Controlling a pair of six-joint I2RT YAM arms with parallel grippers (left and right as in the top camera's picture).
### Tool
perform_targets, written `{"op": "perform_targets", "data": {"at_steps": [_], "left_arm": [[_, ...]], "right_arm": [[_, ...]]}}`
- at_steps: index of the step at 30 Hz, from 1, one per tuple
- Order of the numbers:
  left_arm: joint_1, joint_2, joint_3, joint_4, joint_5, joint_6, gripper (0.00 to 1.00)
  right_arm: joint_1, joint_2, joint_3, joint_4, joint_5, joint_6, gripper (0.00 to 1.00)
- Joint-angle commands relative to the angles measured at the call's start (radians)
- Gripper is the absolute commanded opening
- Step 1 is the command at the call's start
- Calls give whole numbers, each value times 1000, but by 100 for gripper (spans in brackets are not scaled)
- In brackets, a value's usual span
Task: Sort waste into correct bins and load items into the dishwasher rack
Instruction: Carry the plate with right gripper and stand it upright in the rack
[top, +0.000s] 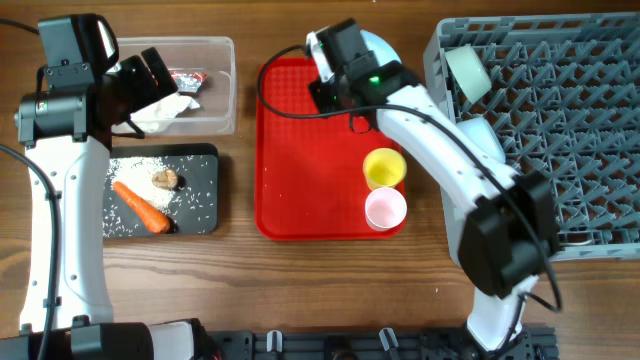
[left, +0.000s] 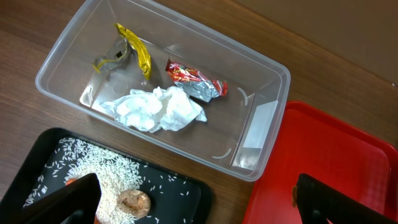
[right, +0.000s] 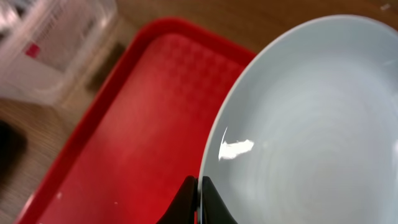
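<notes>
Right wrist view: the right gripper (right: 198, 182) is seen clamped on the rim of the pale blue plate (right: 311, 124), its two dark fingers drawn together with the thin edge pinched between them. From that pinch the plate's face spreads up and to the right of the picture, above the red tray (right: 124, 124). Whether plate and tray touch cannot be made out. In the overhead view only a pale sliver of the plate is shown beyond the gripper, at the tray's far end, so a steeply tilted, nearly edge-on hold is judged.

The dishwasher rack (top: 560, 110) lies to the robot's right of that gripper, well apart from it, with the tray's right rim and a strip of table between. Two pale bowls are lodged along the rack's left side, toward the far end. The yellow cup (top: 384, 167) and pink cup (top: 385, 208) stand on the tray, nearer the robot.

A sideways carry to the right is judged to be called for, with the plate's flat face lined up along the peg rows so that the rim can be slipped between them. The right arm is by far the nearer to the rack. The left gripper (left: 198, 180) is held with its jaws wide apart and nothing between them, over the clear tub (left: 273, 93) on the opposite side.
</notes>
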Motion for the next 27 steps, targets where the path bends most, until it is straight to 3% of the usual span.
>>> {"op": "perform_targets", "data": {"at_steps": [1, 5, 8, 11, 14, 19, 27], "left_arm": [[4, 4, 1, 2, 1, -16, 100], [4, 4, 1, 2, 2, -16, 100], [4, 4, 1, 2, 2, -16, 100], [4, 4, 1, 2, 2, -16, 100], [4, 4, 1, 2, 2, -16, 100], [4, 4, 1, 2, 2, -16, 100], [4, 4, 1, 2, 2, -16, 100]], "right_arm": [[-18, -141, 33, 5, 10, 52, 4], [-95, -383, 67, 6, 5, 162, 4], [-257, -524, 67, -1, -193, 201, 5], [-568, -586, 67, -58, -577, 193, 4], [-865, -532, 66, -129, -1012, 100, 4], [-1066, -319, 66, -137, -1627, -42, 4], [-1062, -168, 66, -130, -1602, -70, 4]]}}
